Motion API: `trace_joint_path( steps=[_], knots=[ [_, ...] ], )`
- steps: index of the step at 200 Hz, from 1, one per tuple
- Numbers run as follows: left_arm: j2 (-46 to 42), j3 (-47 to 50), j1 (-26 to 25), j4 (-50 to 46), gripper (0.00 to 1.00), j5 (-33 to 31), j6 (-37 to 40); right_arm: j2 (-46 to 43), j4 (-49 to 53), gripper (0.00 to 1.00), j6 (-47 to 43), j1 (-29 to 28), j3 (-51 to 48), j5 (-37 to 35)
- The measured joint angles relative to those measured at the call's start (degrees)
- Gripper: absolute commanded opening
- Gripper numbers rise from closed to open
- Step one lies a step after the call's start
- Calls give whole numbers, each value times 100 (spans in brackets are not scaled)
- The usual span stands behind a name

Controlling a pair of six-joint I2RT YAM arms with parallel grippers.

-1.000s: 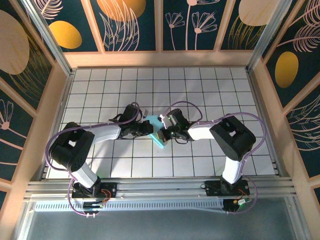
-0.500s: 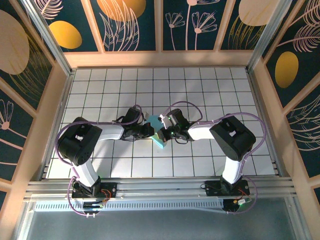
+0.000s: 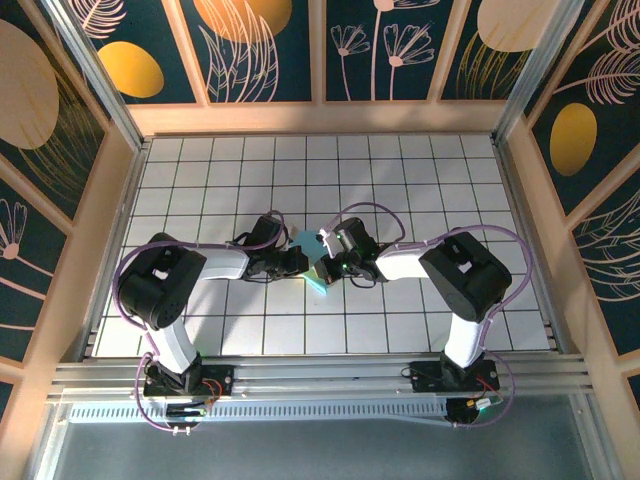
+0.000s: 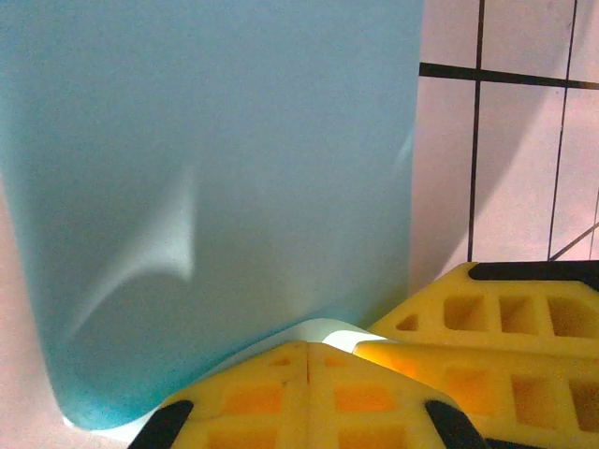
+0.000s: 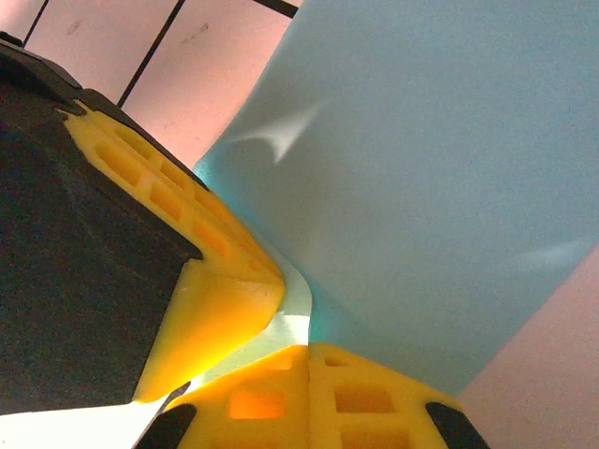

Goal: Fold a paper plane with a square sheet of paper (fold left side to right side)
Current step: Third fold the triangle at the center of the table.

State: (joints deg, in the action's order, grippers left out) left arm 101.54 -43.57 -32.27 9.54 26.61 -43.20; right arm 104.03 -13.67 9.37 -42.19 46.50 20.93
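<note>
At the middle of the tiled bench (image 3: 420, 180) the left gripper (image 3: 296, 262) and the right gripper (image 3: 332, 264) meet tip to tip. The square sheet of paper (image 4: 215, 187) sits between them. From above, only small light-blue patches show beside and under the grippers, less than a second ago, when a longer strip of it lay open toward the near side. The left arm has drawn in since then: its big elbow block stands closer to the centre and its gripper has stayed close to the right one, while the right arm has hardly shifted. In the left wrist view the jaws are pressed flat together with no gap. The sheet's lower edge runs down into their tips, and the paper lies smooth and nearly flat on the table with a soft dent in it. The right wrist view gives the same picture from the other side, with jaws tight together on the sheet's edge and the left gripper's yellow finger (image 5: 220, 281) just beside them.
</note>
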Motion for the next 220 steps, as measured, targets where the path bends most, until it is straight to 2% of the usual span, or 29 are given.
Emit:
trace_joint_path(
  steps=[46,101,128,145,161,176,220],
  knots=[
    [20,-4,0,7,1,-4,7,-24,17,8,17,11,0,0],
    [52,-4,-22,59,0,-4,9,-293,476,28,162,186,39,2],
    [57,-4,-22,74,0,-7,9,-623,796,32,216,339,94,-4],
    [59,-4,-24,76,0,-4,9,-850,1008,25,245,407,131,35],
    [59,-4,-26,76,0,-7,9,-1029,1217,11,343,435,144,203],
    [59,-4,-26,76,0,-9,9,-1121,1384,2,428,433,146,485],
    [59,-9,-28,74,0,-13,9,-1075,1480,0,894,345,133,1344]
  ],
)
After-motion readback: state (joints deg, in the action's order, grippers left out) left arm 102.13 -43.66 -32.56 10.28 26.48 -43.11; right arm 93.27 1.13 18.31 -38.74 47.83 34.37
